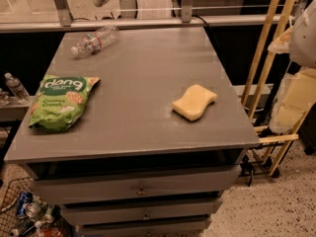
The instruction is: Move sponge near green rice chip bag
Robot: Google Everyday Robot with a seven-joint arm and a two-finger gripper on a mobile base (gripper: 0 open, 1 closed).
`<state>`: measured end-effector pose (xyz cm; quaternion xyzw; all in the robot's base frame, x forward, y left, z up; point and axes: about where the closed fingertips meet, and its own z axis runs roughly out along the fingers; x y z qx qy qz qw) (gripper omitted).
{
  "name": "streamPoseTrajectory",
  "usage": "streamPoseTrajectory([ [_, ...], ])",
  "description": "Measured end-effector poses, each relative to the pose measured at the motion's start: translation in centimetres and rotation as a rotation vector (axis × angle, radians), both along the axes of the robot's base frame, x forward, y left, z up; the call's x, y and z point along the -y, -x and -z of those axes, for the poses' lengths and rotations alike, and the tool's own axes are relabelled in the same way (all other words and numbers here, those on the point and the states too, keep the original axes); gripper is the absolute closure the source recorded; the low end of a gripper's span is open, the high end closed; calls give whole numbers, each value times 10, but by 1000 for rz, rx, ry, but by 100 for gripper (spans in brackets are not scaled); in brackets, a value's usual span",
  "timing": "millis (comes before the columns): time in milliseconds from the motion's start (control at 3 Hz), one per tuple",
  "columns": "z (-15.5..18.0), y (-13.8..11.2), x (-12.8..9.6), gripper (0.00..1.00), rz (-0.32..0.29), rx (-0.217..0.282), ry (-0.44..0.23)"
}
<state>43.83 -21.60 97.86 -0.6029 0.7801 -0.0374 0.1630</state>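
Observation:
The pale yellow sponge (194, 102) lies flat on the right half of the grey table top (143, 68), close to the right edge. The green rice chip bag (60, 102), light green with white "dang" lettering, lies on the left front of the table, well apart from the sponge. My open gripper is partly in view at the right edge. A pale rounded shape (303, 33) at the right edge of the picture may be part of my arm; it is off to the side of the table and touches nothing on it.
A clear plastic water bottle (94, 40) lies on its side at the table's far left. The table has drawers (140, 189) below. A yellow wooden rack (269, 58) stands to the right. A basket of cans (24, 214) sits on the floor at front left.

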Motion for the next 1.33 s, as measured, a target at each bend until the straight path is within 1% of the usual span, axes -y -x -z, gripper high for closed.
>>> streamPoseTrajectory([
  [667, -2, -5, -5, 0, -23, 17, 6],
  [1000, 19, -36, -32, 0, -156, 18, 2],
  [1333, 57, -73, -67, 0, -335, -2, -11],
])
